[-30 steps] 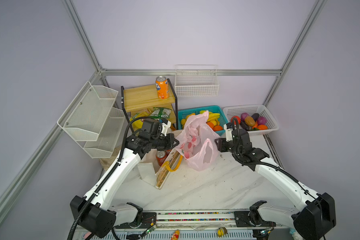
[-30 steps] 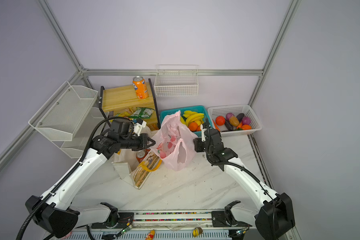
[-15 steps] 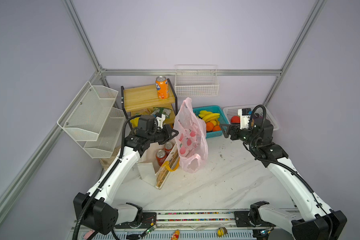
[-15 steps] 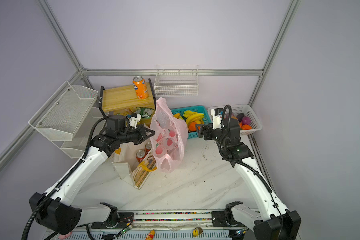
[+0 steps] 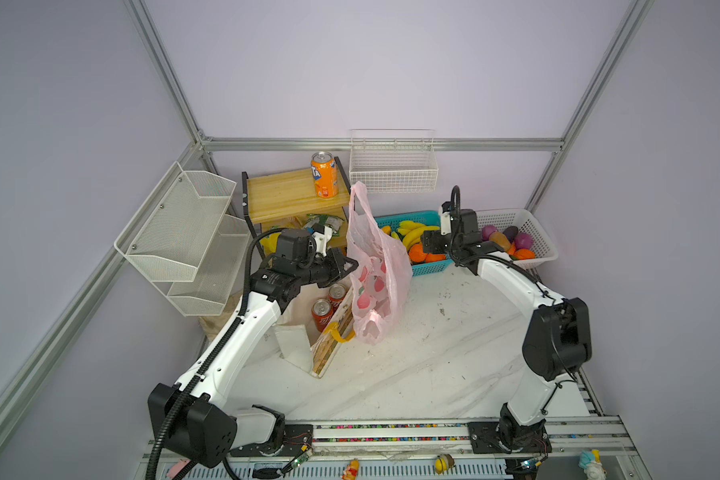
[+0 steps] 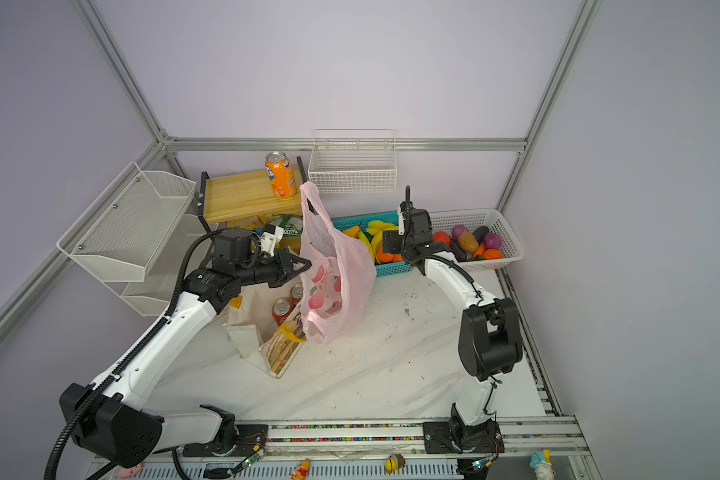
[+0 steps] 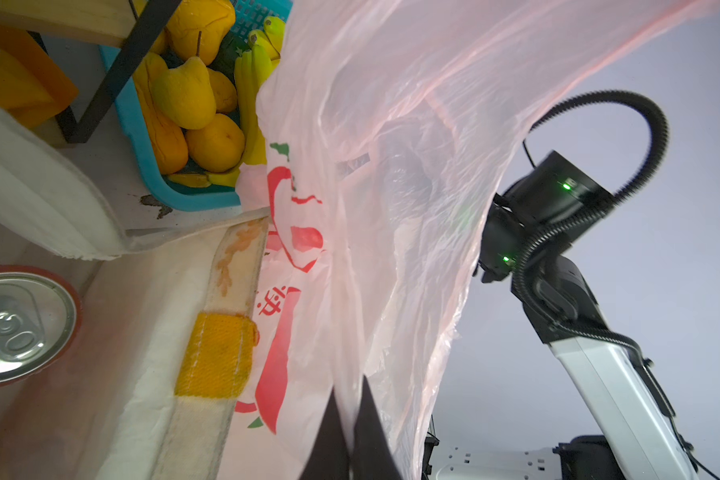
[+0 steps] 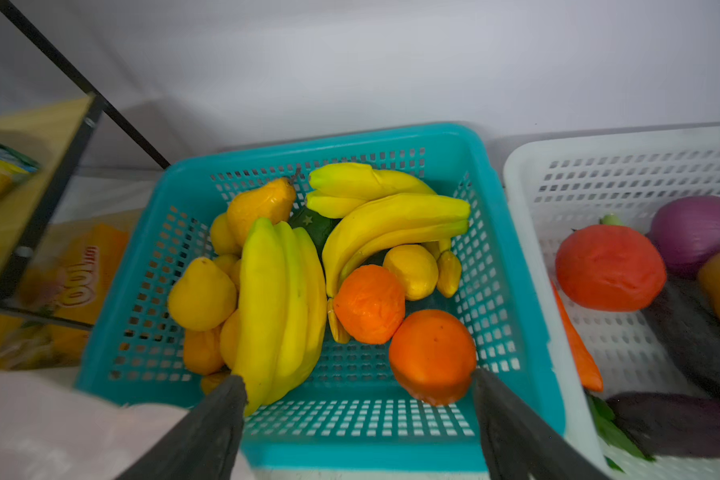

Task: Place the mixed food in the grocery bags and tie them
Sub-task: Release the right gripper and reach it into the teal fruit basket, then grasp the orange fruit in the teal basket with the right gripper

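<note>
**A:** The left gripper (image 7: pixel 350 415) had its jaws pinched together on a fold of the pink bag (image 5: pixel 375 257). It propped that thin film up, base on the table (image 5: pixel 433 353), just beside the canvas tote (image 5: pixel 294 345).

**B:** And the tote held the two cola cans (image 5: pixel 321 311), upright, tops showing. The cans looked done to me.

**A:** Agreed. The right gripper (image 8: pixel 358 382) hung over the teal basket (image 8: pixel 329 139), jaws spread wide, nothing between them. Toy fruit (image 8: pixel 410 272) lay heaped below, bananas (image 8: pixel 283 291) among it.

**B:** So I'd have called the step fruit-picking for the pink bag. One orange (image 8: pixel 433 355) sat right by a fingertip.

**A:** That looked the likely pick. The next move called for a straight drop with a jaw on either side of it. Then a firm close, because it looked smooth and round and could squirt out, and a carry across to the bag.

**B:** Was the bag's mouth open enough?

**A:** Couldn't tell. In both top views one handle (image 5: pixel 356 193) stood tall, but the opening was hidden. The left arm would need to hold that rim wide. Tying looked a long way off.
</note>
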### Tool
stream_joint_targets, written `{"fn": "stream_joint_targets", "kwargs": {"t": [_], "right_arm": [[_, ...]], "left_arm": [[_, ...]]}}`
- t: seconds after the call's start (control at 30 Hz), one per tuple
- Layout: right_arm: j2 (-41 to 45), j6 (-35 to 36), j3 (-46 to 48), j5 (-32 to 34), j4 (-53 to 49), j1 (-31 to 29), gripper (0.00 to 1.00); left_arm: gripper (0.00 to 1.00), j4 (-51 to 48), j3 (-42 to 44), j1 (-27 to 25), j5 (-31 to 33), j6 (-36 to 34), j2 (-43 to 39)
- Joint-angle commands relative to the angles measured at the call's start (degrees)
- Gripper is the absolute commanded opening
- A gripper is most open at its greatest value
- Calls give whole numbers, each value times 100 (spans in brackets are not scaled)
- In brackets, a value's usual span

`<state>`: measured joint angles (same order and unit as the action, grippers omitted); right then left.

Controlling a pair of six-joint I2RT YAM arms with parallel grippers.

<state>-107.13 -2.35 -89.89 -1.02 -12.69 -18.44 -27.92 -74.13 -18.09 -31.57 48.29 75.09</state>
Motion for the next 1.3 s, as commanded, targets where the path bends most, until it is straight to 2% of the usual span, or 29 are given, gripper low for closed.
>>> {"fn": "stream_joint_targets", "kwargs": {"t": [0.0, 0.23, 0.57, 0.8, 1.03, 1.27], "right_arm": [[-529, 606, -677, 297, -394, -106, 88], [-1864, 1019, -1816, 679, -1109, -174, 88], [-2887, 1158, -2828, 533, -1681, -186, 85], [-3352, 1118, -3325, 687, -1970, -179, 77], [-2970, 1125, -3289, 450, -1693, -178, 54], [-1750, 924, -2552, 67, -1104, -171, 45]], "left_arm": [[0, 160, 98, -2, -68, -205, -252], [0, 272, 195, 0, -38, -232, -336], [0, 363, 258, 2, 33, -224, -343], [0, 427, 328, -2, 55, -196, -347], [0, 472, 320, -2, 28, -145, -327], [0, 580, 379, 0, 11, -111, -371]]}}
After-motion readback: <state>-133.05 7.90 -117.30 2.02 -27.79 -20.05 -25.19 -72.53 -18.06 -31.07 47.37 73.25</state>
